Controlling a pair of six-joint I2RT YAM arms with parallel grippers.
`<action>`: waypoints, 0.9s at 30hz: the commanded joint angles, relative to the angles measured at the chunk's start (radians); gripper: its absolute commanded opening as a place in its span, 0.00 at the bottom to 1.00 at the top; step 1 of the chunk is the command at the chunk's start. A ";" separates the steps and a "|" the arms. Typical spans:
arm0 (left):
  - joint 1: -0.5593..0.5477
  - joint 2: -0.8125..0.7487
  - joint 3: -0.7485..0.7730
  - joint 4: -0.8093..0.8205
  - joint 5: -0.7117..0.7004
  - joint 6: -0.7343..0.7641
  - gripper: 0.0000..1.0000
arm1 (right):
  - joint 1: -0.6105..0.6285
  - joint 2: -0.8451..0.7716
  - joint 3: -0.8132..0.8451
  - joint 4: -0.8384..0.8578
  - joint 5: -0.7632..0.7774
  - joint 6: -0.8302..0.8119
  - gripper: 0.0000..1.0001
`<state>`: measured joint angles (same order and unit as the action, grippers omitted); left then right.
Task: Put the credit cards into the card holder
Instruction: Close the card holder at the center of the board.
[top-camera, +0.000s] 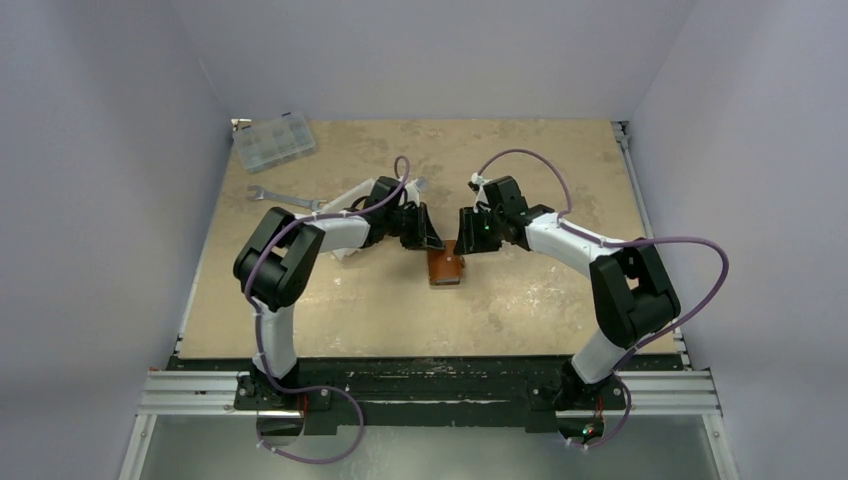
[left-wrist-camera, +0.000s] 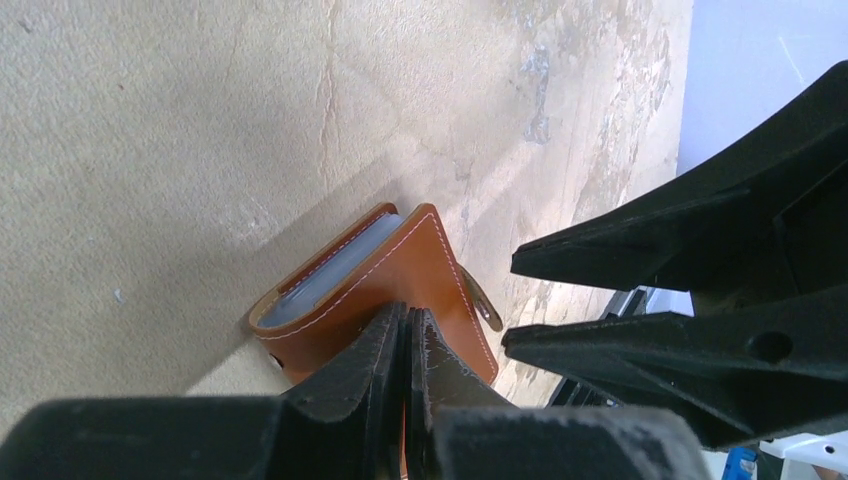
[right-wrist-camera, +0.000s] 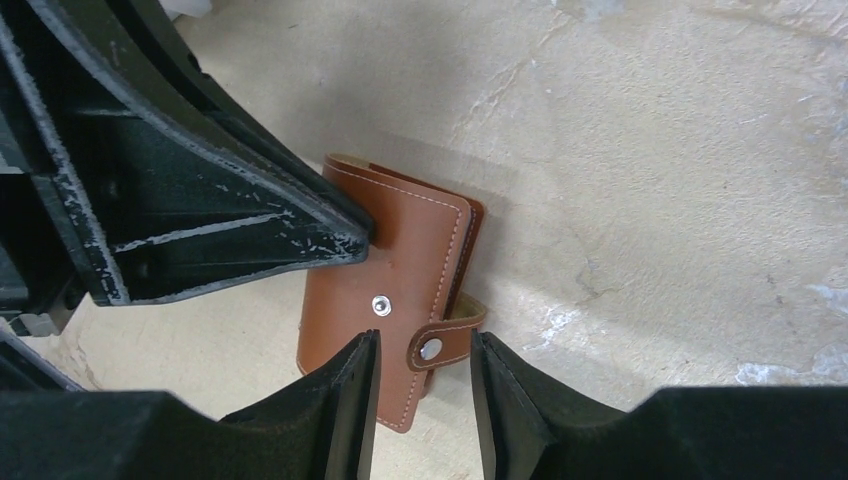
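From above, the closed card holder (top-camera: 447, 268) lies mid-desk (top-camera: 330, 320), long axis running from near edge to far edge. Both arms bend inward, with the left fingers (top-camera: 435, 243) and right fingers (top-camera: 467, 244) pitched down over its far end. Left wrist: fingers pressed together, tips at the cover. Right wrist: fingers apart, straddling the snap strap (right-wrist-camera: 440, 345), gripping nothing.

The left end effector (top-camera: 433, 240) and right end effector (top-camera: 466, 236) hang just over the card holder (top-camera: 446, 268) (brown, on the desk (top-camera: 540, 300))
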<state>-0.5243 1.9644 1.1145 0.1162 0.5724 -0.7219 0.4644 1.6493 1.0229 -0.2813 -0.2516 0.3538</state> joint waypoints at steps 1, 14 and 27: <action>-0.010 0.022 0.046 0.011 0.000 0.021 0.05 | 0.014 0.003 0.050 -0.007 -0.006 -0.021 0.45; -0.022 0.060 0.042 0.010 -0.006 0.025 0.01 | 0.017 0.039 0.037 -0.003 -0.009 -0.028 0.36; -0.022 0.050 0.041 -0.009 -0.017 0.038 0.00 | 0.017 0.031 0.016 -0.008 -0.025 -0.024 0.36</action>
<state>-0.5381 1.9961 1.1427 0.1356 0.5789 -0.7200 0.4778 1.6970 1.0393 -0.2924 -0.2558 0.3389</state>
